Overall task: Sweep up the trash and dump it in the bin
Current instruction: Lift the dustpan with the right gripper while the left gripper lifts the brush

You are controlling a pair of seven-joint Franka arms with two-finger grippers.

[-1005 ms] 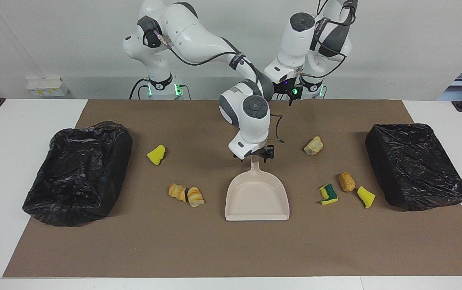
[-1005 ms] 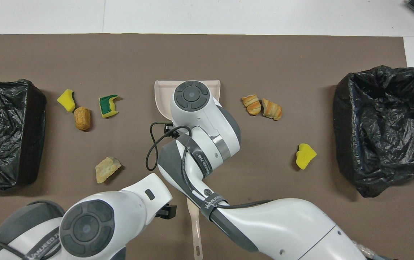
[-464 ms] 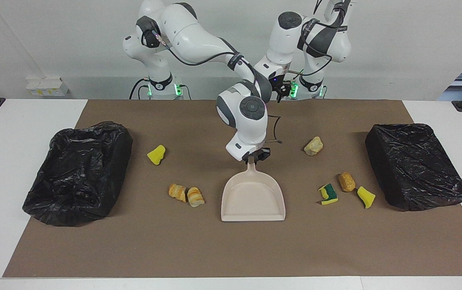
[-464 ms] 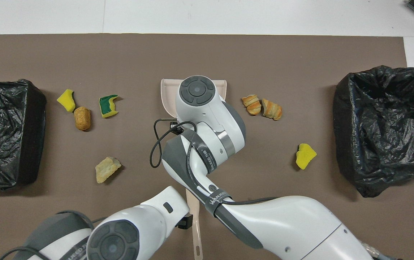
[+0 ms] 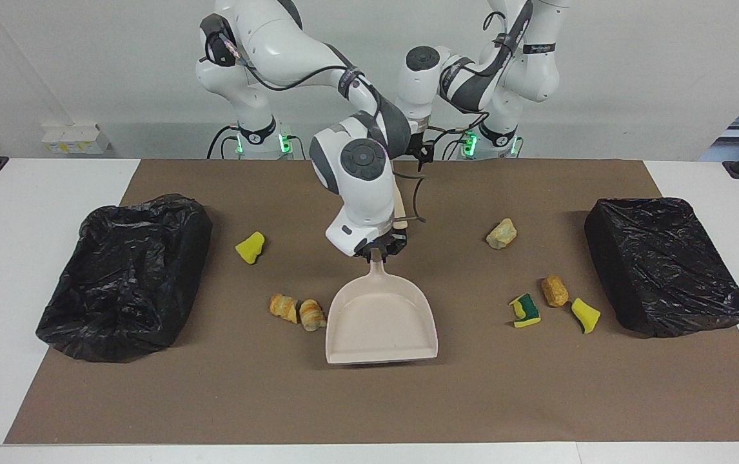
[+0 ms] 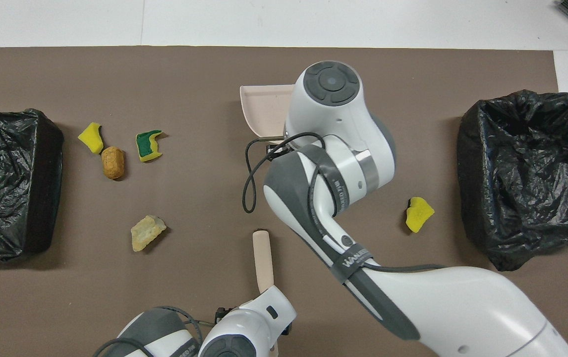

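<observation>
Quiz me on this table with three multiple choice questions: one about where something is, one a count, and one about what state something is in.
1. Where do the two croissant pieces lie?
A. In a bin
B. On the mat beside the dustpan
C. In the dustpan

2. How many black-lined bins are there?
A. One
B. Two
C. Three

3. What is the right end effector doing?
A. Hanging open over the mat
B. Gripping a sponge
C. Gripping the dustpan's handle

Answers:
1 B: they sit on the mat right beside the dustpan, on its side toward the right arm's end.
2 B: one stands at each end of the mat.
3 C: it is shut on the handle.
</observation>
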